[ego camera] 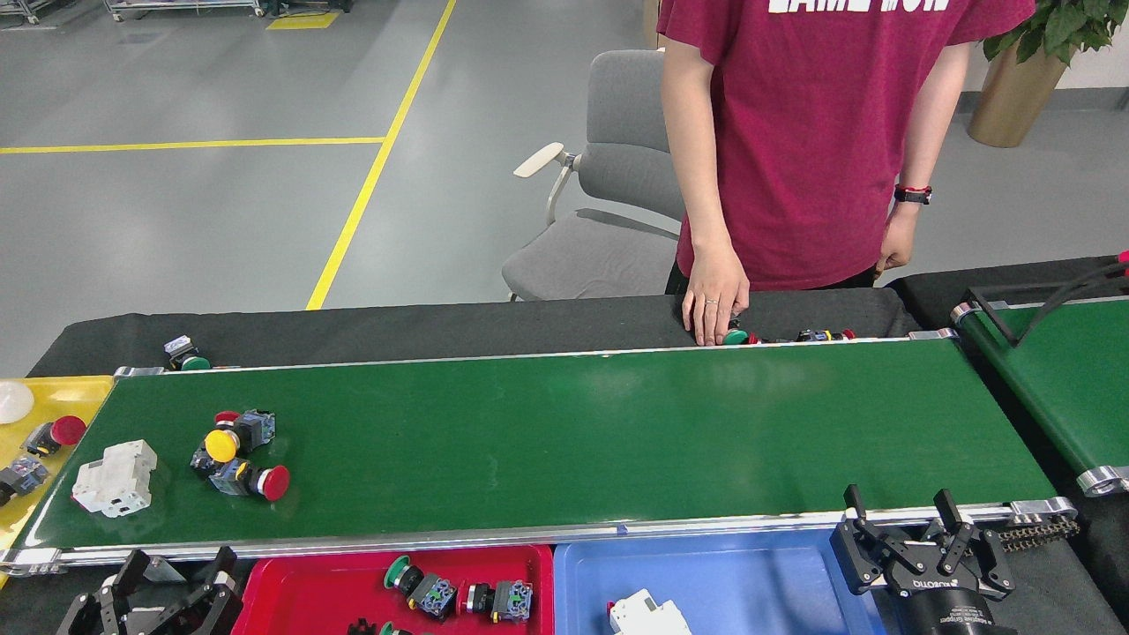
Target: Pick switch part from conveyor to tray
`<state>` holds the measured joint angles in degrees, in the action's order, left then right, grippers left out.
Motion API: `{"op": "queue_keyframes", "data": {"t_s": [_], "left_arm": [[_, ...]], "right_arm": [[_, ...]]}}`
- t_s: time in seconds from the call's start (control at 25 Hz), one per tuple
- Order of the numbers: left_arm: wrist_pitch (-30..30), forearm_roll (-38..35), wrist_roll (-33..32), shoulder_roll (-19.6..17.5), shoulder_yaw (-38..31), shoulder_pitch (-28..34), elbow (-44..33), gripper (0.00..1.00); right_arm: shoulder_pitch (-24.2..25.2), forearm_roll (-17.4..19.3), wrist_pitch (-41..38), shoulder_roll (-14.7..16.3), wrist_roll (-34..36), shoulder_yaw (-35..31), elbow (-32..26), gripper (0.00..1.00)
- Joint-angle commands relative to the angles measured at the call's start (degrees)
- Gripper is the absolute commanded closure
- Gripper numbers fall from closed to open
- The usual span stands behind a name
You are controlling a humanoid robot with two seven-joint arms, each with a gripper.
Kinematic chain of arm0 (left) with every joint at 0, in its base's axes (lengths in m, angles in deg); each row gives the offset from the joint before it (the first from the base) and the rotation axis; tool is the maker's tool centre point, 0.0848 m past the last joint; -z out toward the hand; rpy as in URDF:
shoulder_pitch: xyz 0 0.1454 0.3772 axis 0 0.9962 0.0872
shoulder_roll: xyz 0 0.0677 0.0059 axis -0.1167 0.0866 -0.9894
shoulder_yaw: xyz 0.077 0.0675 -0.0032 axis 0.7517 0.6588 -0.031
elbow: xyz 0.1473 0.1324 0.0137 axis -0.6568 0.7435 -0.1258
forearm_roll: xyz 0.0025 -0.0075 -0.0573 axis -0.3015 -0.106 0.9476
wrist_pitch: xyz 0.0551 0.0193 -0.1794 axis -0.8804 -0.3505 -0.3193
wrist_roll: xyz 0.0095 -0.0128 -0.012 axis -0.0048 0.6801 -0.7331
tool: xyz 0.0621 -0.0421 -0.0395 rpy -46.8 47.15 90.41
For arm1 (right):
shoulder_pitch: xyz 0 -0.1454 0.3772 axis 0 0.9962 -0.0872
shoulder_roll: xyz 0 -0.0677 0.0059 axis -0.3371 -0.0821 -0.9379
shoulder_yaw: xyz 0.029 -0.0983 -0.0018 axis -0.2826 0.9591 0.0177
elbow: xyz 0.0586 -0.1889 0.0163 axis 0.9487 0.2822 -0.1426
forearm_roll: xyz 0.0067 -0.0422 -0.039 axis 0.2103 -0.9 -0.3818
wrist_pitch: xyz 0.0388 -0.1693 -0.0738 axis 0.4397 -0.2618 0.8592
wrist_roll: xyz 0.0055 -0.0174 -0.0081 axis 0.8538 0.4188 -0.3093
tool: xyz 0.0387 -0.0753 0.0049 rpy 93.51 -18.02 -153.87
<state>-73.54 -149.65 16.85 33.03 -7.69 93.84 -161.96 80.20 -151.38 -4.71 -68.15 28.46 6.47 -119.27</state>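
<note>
Right now the conveyor (564, 432) runs wide across our view, and we place everything else against it. On its far-left stretch lies a cluster of push-button switch parts (234, 452), showing a yellow cap, a red cap and dark blue-grey bodies, all touching one another. Just left of that cluster, near the belt's left end, a white breaker-like block (113, 476) rests on the green surface. Off the belt's left end sits a yellow tray (53, 392) holding a red-capped part and a dark one. Along the belt's near rail, the red tray (309, 591) holds a few switch parts, and the blue tray (723, 573) beside it holds one white block at its near edge. Our left gripper (154, 595) hangs below the near rail, just left of the red tray, its dark fingers spread apart and holding nothing. Our right gripper (922, 542) sits against the near rail toward the belt's right end, fingers likewise spread and empty. Across the far rail a person's hand (714, 295) rests fingertips-down by a few small parts on the black cloth. A second green belt (1058, 370) lies beyond the right end.
</note>
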Motion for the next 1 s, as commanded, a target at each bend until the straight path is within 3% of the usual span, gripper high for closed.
{"op": "queue_keyframes", "data": {"t_s": [0.0,0.36,0.68,0.96], "left_arm": [[0.1,-1.5,0.1,-0.4,0.0,-2.5,1.5,0.00],[0.1,-1.6,-0.5,-4.8,0.4,-14.0,18.6,0.00],[0.2,-1.6,-0.5,-7.4,0.6,-19.5,26.9,0.00],[2.1,-1.6,-0.3,-9.4,0.6,-27.3,38.6,0.00]], "right_arm": [[-0.6,0.1,-0.2,0.0,0.1,-0.1,-0.9,0.02],[-0.7,0.1,-0.9,-0.1,0.1,-0.1,-1.2,0.02],[-0.9,0.1,-1.1,-0.2,0.1,0.1,-1.2,0.02],[-0.9,0.1,-1.1,-0.2,0.1,0.1,-1.2,0.02]]}}
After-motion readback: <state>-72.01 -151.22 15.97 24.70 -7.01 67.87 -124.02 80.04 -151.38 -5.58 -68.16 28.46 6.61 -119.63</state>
